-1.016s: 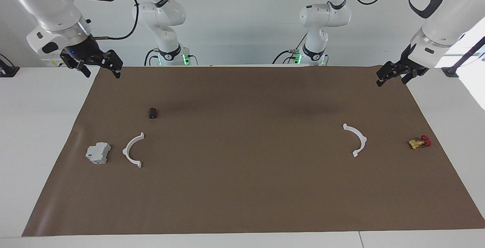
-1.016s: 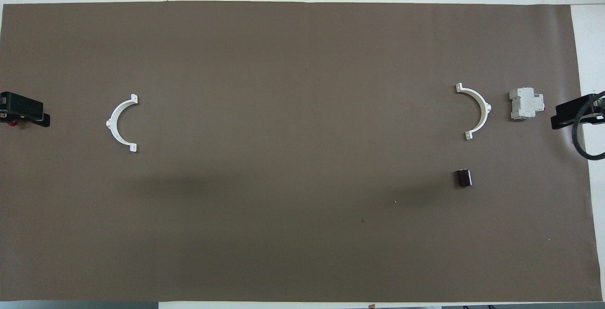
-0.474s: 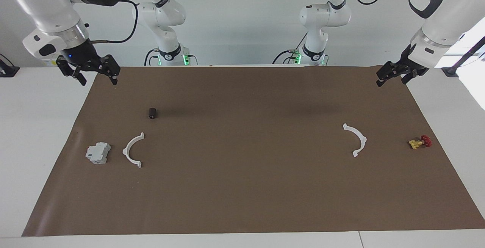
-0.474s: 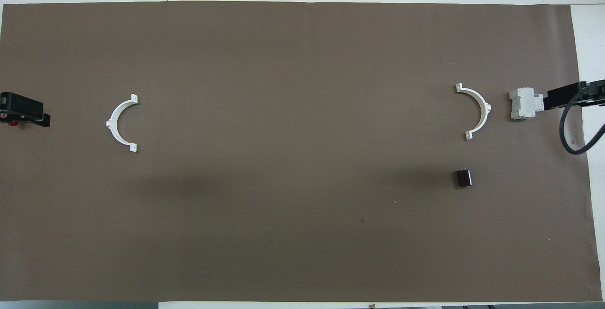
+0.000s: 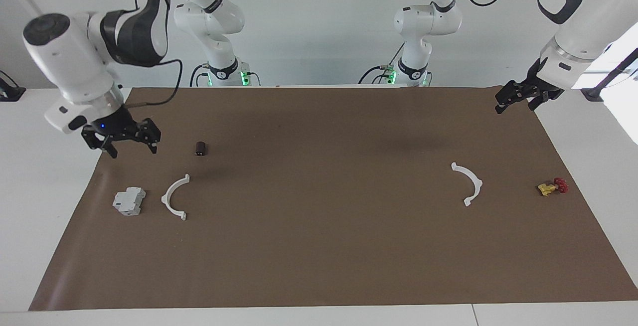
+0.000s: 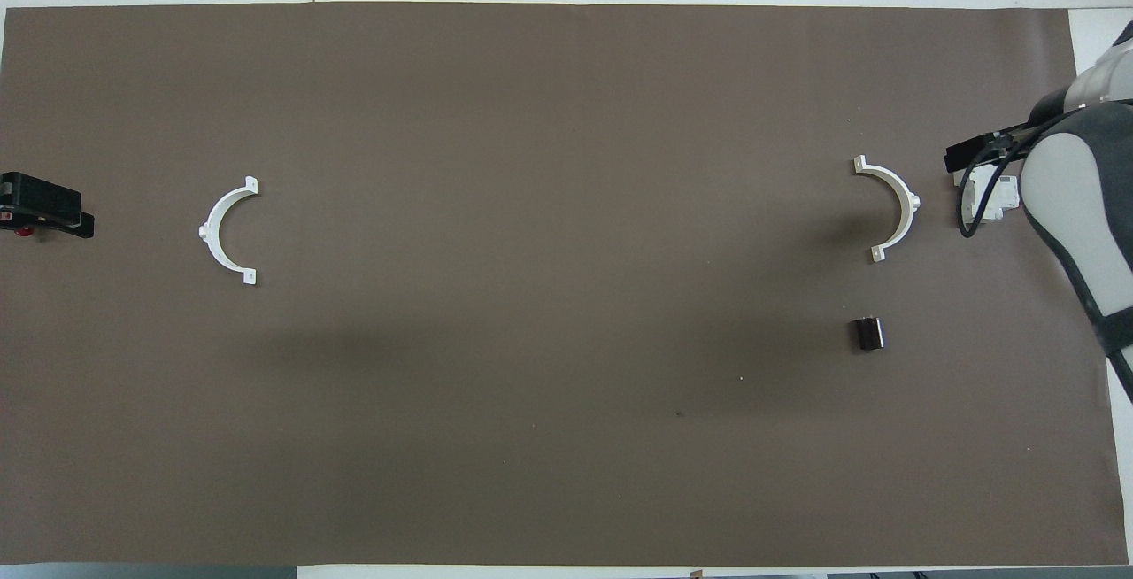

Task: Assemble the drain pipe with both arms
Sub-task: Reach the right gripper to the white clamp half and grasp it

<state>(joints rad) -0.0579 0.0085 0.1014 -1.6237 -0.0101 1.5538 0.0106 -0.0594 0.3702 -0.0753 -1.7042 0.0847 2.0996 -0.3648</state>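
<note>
The drain pipe lies as two separate white arcs on the brown mat (image 5: 319, 246). One arc (image 5: 164, 199) (image 6: 909, 201) lies toward the right arm's end, the other arc (image 5: 478, 184) (image 6: 205, 229) toward the left arm's end. My right gripper (image 5: 130, 145) (image 6: 974, 152) is open and empty, up in the air over the mat's edge beside the grey block, apart from the near arc. My left gripper (image 5: 516, 105) (image 6: 44, 207) is open and empty, and waits over the mat's edge at its own end.
A grey boxy block (image 5: 128, 201) (image 6: 987, 198) lies beside the right-end arc, partly covered by the right arm in the overhead view. A small dark cylinder (image 5: 201, 148) (image 6: 868, 334) lies nearer to the robots. A yellow valve with a red handle (image 5: 551, 186) lies at the left arm's end.
My right arm has swung down and out over the mat's edge, toward the grey block and the near arc. The left arm and all objects have not moved.
</note>
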